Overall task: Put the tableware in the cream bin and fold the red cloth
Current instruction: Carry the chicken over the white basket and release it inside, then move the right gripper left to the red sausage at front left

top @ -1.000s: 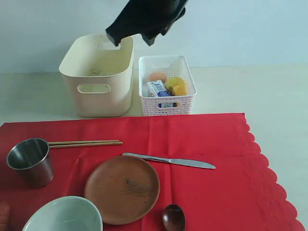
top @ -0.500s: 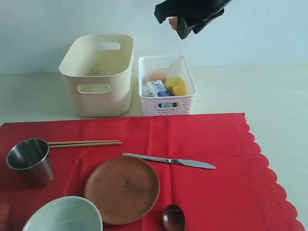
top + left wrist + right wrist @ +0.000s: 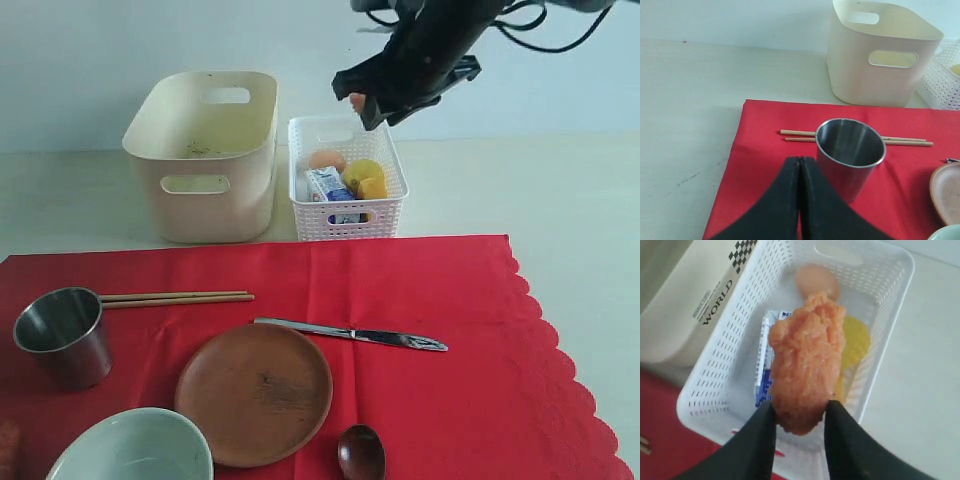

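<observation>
On the red cloth lie the steel cup, chopsticks, brown plate, pale green bowl, knife and dark spoon. The cream bin stands behind the cloth, with only specks inside. My right gripper hangs over the white basket, shut on an orange fried food piece. My left gripper is shut with nothing in it, held well above the table in front of the cup; the chopsticks lie beyond it.
The white lattice basket stands right of the cream bin and holds an egg, a lemon and a milk carton. Bare pale table lies right of the cloth's scalloped edge.
My right gripper has swung from above the cream bin to the right and down, carrying the food piece to above the white basket. The tableware has not moved.
</observation>
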Motion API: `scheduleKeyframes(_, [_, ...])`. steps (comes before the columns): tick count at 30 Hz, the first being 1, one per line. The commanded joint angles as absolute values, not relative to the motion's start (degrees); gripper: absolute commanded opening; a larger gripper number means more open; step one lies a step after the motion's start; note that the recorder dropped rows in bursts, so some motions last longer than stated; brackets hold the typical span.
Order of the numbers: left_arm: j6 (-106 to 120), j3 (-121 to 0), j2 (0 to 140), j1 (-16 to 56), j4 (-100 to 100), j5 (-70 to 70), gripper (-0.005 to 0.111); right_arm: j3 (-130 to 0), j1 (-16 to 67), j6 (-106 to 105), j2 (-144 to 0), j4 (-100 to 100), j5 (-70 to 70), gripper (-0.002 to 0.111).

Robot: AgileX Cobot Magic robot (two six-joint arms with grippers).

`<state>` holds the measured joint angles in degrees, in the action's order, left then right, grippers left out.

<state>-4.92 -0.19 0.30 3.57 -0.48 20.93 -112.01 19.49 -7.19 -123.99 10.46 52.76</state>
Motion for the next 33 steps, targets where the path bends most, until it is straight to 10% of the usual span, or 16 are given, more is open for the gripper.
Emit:
scheduleKeyframes(1, [-4.8, 0.0, 0.0, 3.4, -0.6, 20.4, 0.000, -112.4, 19.2, -10.6, -128.2, 14.6, 46.0, 0.000])
scheduleKeyframes(14, [-4.8, 0.0, 0.0, 3.4, -0.6, 20.4, 0.000, -112.4, 19.3, -14.1, -135.9, 16.2, 39.6, 0.009])
scheduleKeyframes(21, [-4.8, 0.0, 0.0, 3.4, -0.6, 20.4, 0.000, -112.4, 19.3, -14.9, -133.9, 16.2, 39.7, 0.075])
scheduleKeyframes(33, [-4.8, 0.0, 0.0, 3.4, -0.6, 20.4, 0.000, -112.4, 19.3, -16.9, -121.6, 21.1, 56.2, 0.074])
